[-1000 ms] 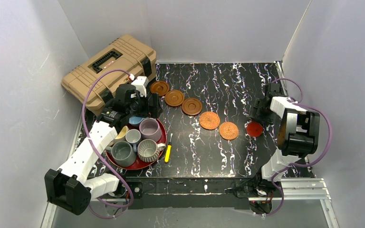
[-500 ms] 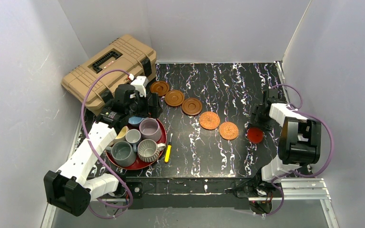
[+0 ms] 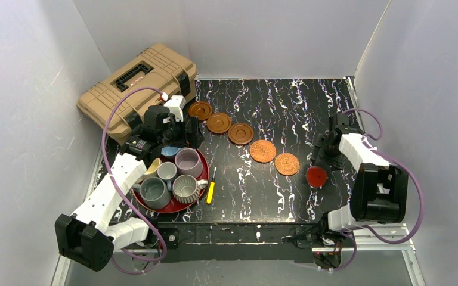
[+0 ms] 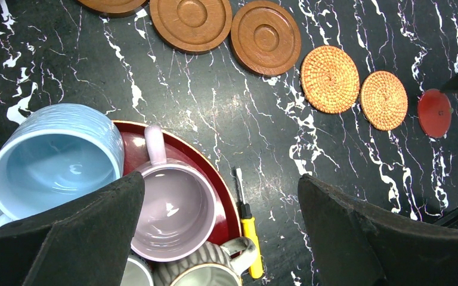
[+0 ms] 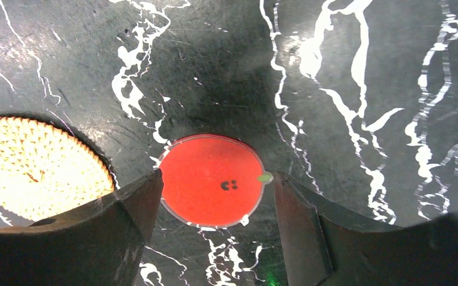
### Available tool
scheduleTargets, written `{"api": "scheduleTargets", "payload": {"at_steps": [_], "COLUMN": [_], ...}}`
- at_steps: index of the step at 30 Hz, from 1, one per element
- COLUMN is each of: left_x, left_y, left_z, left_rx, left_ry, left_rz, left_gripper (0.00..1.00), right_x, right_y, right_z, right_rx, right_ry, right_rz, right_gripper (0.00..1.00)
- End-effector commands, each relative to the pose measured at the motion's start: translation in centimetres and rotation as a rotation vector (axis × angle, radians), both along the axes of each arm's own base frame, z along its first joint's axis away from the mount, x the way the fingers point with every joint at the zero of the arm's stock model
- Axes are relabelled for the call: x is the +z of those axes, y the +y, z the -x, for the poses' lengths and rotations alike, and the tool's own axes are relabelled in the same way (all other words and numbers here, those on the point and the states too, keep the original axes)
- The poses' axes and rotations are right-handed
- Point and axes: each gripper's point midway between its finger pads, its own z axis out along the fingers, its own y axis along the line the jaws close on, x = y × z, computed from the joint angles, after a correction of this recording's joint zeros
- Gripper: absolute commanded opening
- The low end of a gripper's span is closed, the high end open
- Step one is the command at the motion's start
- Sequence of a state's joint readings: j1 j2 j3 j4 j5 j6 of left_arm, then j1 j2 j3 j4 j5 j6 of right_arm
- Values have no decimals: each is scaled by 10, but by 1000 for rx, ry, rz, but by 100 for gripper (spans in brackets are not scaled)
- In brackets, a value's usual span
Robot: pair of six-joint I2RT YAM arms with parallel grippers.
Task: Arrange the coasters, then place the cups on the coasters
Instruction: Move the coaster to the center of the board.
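Three dark wooden coasters and two woven coasters lie in a diagonal row. The small red coaster lies flat at the row's right end. My right gripper straddles it: the left finger touches its rim and a thin gap shows at the right finger. Six cups stand crowded on a red tray, among them a light blue cup, a mauve cup and a ribbed cup. My left gripper hangs wide open above the tray's far edge, holding nothing.
A yellow-handled screwdriver lies just right of the tray. A tan toolbox sits at the far left corner. White walls close in the black marbled table on three sides.
The right gripper has moved toward the near edge, and the red coaster has slid with it. The left arm has not moved.
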State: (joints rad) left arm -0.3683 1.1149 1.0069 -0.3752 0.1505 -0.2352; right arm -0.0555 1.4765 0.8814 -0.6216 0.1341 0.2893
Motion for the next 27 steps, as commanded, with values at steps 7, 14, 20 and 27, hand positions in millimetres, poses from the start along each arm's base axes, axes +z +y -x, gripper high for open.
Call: {"api": "scheduleTargets", "payload": {"at_steps": [7, 14, 20, 27], "left_x": [4, 5, 3, 1], "left_y": [1, 2, 1, 0], "left_z": [5, 5, 5, 4], "left_rx": [-8, -7, -7, -9], "left_ry": [-9, -14, -8, -1], "left_rz": [11, 11, 9, 10], "left_gripper": [99, 99, 99, 99], "right_x": [16, -3, -13, -22], "right_y": [-14, -3, 9, 21], "right_z": [14, 19, 23, 31], "right_rx": [-102, -152, -142, -140], "right_ry": [-22, -1, 11, 23], "right_rz": [36, -82, -152, -214], "right_gripper": [81, 79, 74, 71]}}
